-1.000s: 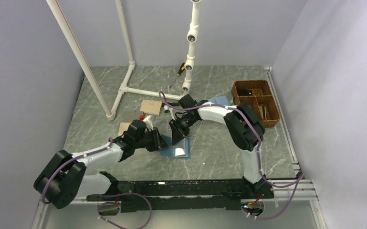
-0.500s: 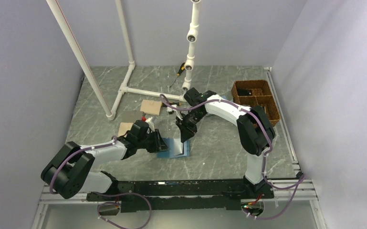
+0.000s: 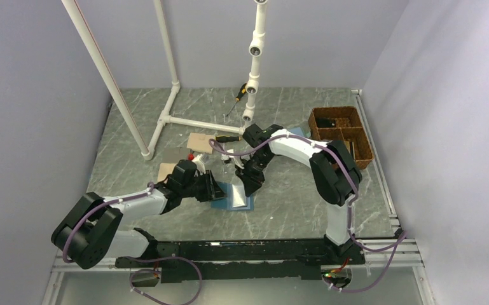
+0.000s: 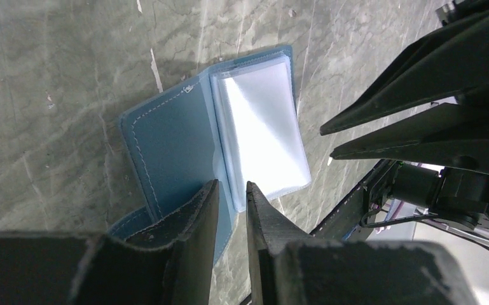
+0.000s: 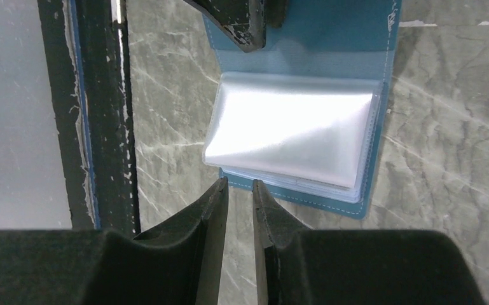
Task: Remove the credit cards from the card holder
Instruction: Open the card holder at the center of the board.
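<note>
The card holder (image 3: 221, 198) lies open on the marble table, blue inside, also seen in the left wrist view (image 4: 172, 146) and the right wrist view (image 5: 356, 38). A stack of clear plastic sleeves (image 5: 292, 130) on its right half shines white (image 4: 264, 133); glare hides any credit cards inside. My left gripper (image 3: 215, 190) rests its tips on the wallet's left half, jaws nearly together (image 4: 232, 187). My right gripper (image 3: 249, 184) hovers at the outer edge of the sleeve half, jaws nearly together and empty (image 5: 240, 184).
Tan blocks (image 3: 201, 142) (image 3: 165, 170) lie behind the left arm. A wicker basket (image 3: 340, 133) stands at the back right. A white PVC pipe frame (image 3: 165, 117) and a screwdriver (image 3: 240, 95) are at the back. A paler blue folder (image 3: 292, 133) lies behind the right arm.
My right gripper has shifted right to the outer edge of the wallet's sleeve half. The sleeves show bright white again. My left gripper has stayed on the wallet's left half.
</note>
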Controlling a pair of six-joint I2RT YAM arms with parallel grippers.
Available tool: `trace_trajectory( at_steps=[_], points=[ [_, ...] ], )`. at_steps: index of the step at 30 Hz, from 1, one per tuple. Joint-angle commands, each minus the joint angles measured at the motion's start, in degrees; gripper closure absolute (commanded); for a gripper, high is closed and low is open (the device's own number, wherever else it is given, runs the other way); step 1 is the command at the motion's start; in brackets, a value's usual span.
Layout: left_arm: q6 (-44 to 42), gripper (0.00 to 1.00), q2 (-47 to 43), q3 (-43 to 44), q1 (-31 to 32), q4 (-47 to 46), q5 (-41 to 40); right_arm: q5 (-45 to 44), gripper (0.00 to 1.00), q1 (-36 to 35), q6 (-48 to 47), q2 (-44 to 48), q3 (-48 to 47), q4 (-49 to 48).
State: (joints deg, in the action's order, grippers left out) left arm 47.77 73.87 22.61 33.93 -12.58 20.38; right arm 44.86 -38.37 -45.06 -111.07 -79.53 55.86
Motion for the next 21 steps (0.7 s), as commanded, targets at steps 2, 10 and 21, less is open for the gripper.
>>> trace_trajectory(
  at_steps=[2,10,21],
  points=[
    [0.8,0.72,-0.5,-1.1,0.1,-3.1,1.0,-1.2,0.76,-0.4,-2.6,-1.6,0.0,0.9],
    [1.0,0.72,-0.6,-1.8,0.1,-3.6,0.8,-1.0,0.76,-0.4,-5.5,-3.0,-0.1,2.9],
    [2.0,0.72,-0.5,-2.8,0.0,-5.9,2.1,-0.7,0.77,-1.9,-2.6,-4.7,0.0,0.3]
  ],
)
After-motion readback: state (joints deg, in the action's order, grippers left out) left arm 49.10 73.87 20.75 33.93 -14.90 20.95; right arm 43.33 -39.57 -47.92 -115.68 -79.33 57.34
